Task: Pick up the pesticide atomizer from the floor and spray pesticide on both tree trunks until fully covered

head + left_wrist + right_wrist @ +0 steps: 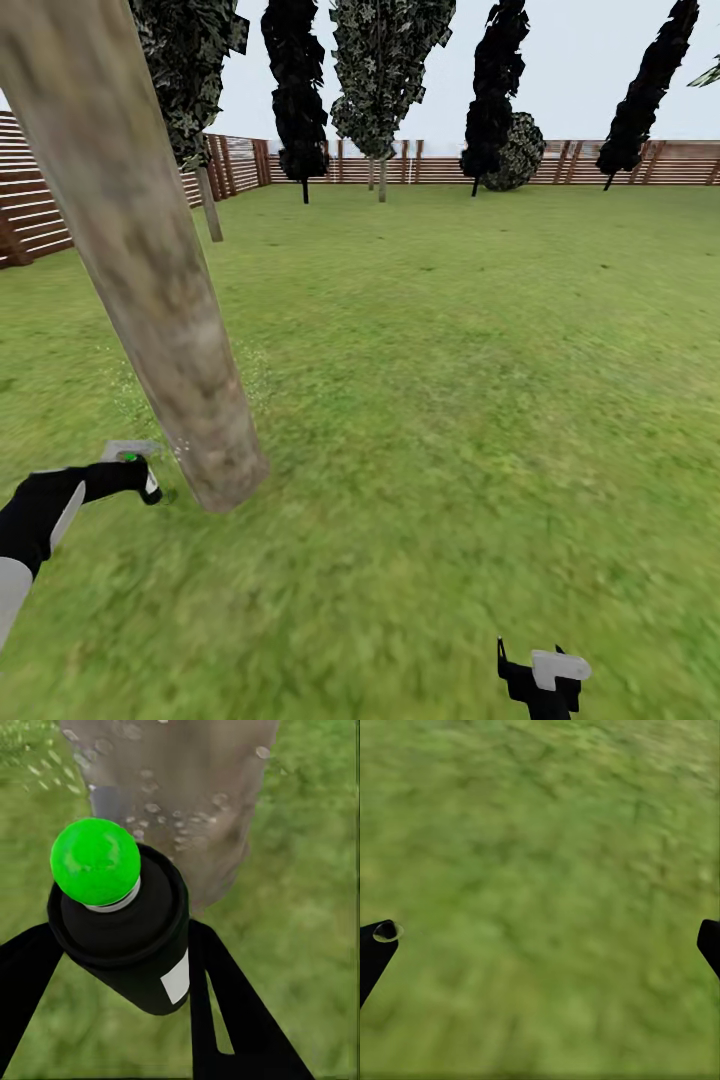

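My left gripper (140, 478) (127, 982) is shut on the pesticide atomizer (130, 458) (120, 934), a black body whose round tip shows bright green. It points at the base of the near tree trunk (150, 270) (187, 802), a thick pale mottled column leaning left, a hand's width away. Whitish specks of pesticide (150, 806) dot the trunk and hang as mist (122, 385) beside it. A second pale trunk (210, 205) stands farther back by the fence. My right gripper (545, 675) (540, 945) is open over bare grass.
Green lawn (450, 380) stretches to a brown slat fence (560, 165) at the back and left. Slim dark cypress-like trees (295, 90) and a round bush (518, 150) line the far fence.
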`<state>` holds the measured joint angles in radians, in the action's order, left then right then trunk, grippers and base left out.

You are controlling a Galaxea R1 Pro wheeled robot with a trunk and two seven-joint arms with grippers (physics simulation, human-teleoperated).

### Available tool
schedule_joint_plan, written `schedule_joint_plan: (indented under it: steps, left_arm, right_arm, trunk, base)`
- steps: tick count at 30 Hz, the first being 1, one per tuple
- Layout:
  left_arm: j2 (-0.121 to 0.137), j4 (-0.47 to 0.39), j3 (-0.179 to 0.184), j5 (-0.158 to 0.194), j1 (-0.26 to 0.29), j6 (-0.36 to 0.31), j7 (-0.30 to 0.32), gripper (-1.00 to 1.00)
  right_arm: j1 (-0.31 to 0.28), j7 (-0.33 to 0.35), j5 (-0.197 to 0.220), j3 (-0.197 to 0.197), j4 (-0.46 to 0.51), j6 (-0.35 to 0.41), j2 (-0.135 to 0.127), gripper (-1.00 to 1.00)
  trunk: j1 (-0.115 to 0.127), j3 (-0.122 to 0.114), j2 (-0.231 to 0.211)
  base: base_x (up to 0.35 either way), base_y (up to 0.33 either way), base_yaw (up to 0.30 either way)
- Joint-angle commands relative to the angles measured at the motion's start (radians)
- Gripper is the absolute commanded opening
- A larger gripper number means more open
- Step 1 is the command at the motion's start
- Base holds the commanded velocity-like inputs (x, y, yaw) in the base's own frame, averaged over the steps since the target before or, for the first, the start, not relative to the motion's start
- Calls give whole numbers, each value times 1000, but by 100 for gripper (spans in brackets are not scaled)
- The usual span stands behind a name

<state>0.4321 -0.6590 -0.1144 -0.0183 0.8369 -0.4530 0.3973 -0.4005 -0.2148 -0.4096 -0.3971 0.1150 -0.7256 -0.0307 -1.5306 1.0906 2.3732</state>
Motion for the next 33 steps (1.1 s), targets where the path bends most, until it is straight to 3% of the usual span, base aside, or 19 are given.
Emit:
schedule_joint_plan:
  steps: [1, 5, 9, 13, 14, 16, 19, 22, 26, 28, 30, 33]
  left_arm:
    - [-5, 0, 5, 0, -1, 0, 23, -100]
    - [-4, -1, 24, 1, 4, -3, 127, -100]
    - [31, -1, 23, -3, 24, -2, 138, -100]
    - [24, -16, 28, -1, 19, -2, 137, -100]
    - [23, -78, 27, 3, 16, -5, 137, -100]
    - [23, -129, 26, 6, 25, -97, 138, -100]
    - [33, -156, 23, 1, 44, -155, 138, -100]
    - [54, -156, 20, -4, 65, -161, 138, -100]
    - [52, -163, 26, 3, 63, -162, 138, -100]
    - [47, -194, 26, 13, 67, -182, 138, -100]
    - [49, -265, 22, 32, 69, -254, 138, -100]
    - [56, -301, 20, 31, 64, -268, 138, -100]
  right_arm:
    - [0, 0, 0, 0, 0, 0, 0, 100]
    - [0, 0, 0, 1, 0, 0, 0, 100]
    - [0, 0, 0, 0, 0, 0, 0, 100]
    - [0, 0, 0, 1, 0, 0, 0, 100]
    - [0, 0, 0, 0, 0, 0, 0, 100]
    - [0, 0, 0, 1, 0, 0, 0, 100]
    - [0, 0, 0, 1, 0, 0, 0, 100]
    - [0, 0, 0, 1, 0, 0, 0, 100]
    - [0, 0, 0, 0, 0, 0, 0, 100]
    - [0, 0, 0, 0, 0, 0, 0, 100]
    - [0, 0, 0, 0, 0, 0, 0, 100]
    - [0, 0, 0, 0, 0, 0, 0, 100]
  trunk:
    - [0, 0, 0]
    - [0, 0, 0]
    - [0, 0, 0]
    - [0, 0, 0]
    - [0, 0, 0]
    - [0, 0, 0]
    - [0, 0, 0]
    - [0, 0, 0]
    - [0, 0, 0]
    - [0, 0, 0]
    - [0, 0, 0]
    - [0, 0, 0]
  base:
    - [0, 0, 0]
    - [0, 0, 0]
    - [0, 0, 0]
    - [-134, 0, 0]
    - [-44, 0, 0]
    - [-13, 0, 0]
    - [-2, 0, 0]
    - [0, 0, 0]
    - [0, 0, 0]
    - [0, 0, 0]
    - [0, 0, 0]
    - [0, 0, 0]
